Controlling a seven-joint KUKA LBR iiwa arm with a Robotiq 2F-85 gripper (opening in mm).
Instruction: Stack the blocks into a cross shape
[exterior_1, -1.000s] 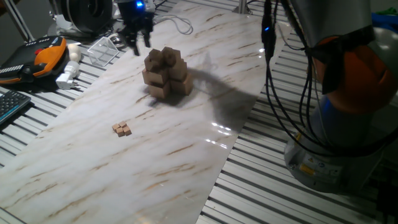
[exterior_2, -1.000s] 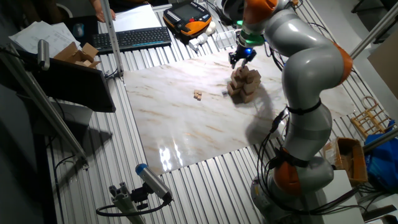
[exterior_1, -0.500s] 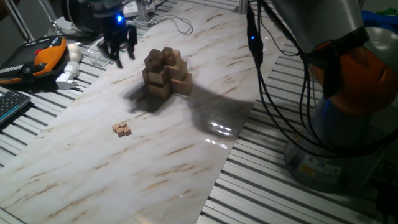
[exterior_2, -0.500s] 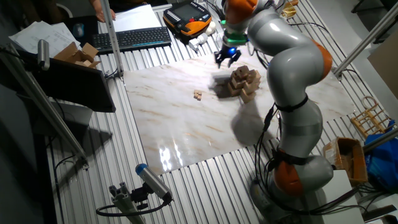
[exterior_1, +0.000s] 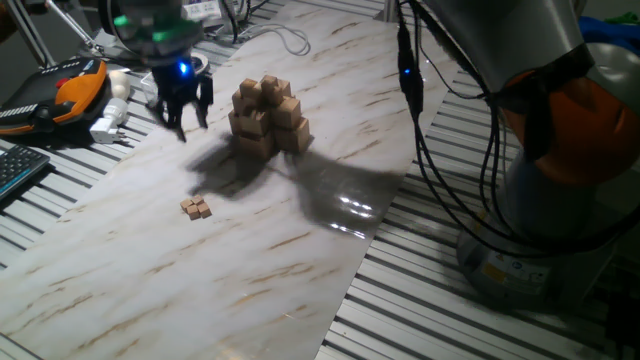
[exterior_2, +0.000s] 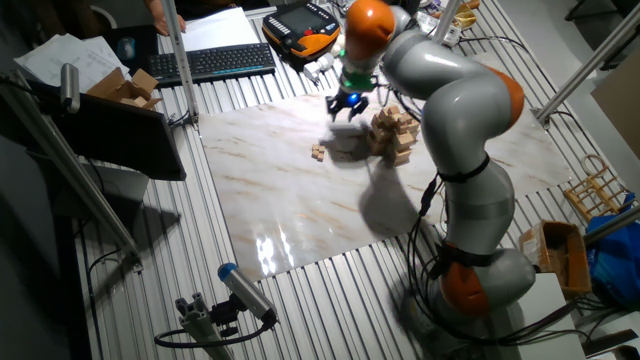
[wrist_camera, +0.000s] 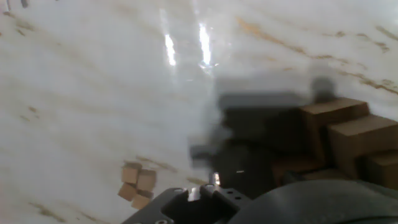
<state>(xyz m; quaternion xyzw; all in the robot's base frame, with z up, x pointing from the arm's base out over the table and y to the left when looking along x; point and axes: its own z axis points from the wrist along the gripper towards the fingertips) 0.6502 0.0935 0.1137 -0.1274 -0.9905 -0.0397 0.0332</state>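
The cross shape (exterior_1: 268, 115) stands at the far middle of the marble board, a tiered pile of light-tan wooden cubes, also seen in the other fixed view (exterior_2: 393, 135) and at the right of the hand view (wrist_camera: 348, 140). A small cluster of tiny tan blocks (exterior_1: 196, 207) lies on the board nearer the front left (exterior_2: 318, 152) (wrist_camera: 138, 185). My gripper (exterior_1: 190, 125) hangs above the board left of the pile and beyond the tiny blocks (exterior_2: 345, 108). Its fingers are spread and hold nothing. Only the hand's dark body shows at the bottom of the hand view.
An orange teach pendant (exterior_1: 70, 85), a white plug (exterior_1: 108, 125), a clear plastic box (exterior_1: 165, 80) and a keyboard (exterior_1: 20, 170) lie on the slatted table left of the board. Cables (exterior_1: 420, 80) hang at the right by the arm's base (exterior_1: 560, 150).
My gripper has swung from behind the pile to its left side and come lower, closer to the tiny blocks. The pile and the tiny blocks have not moved.
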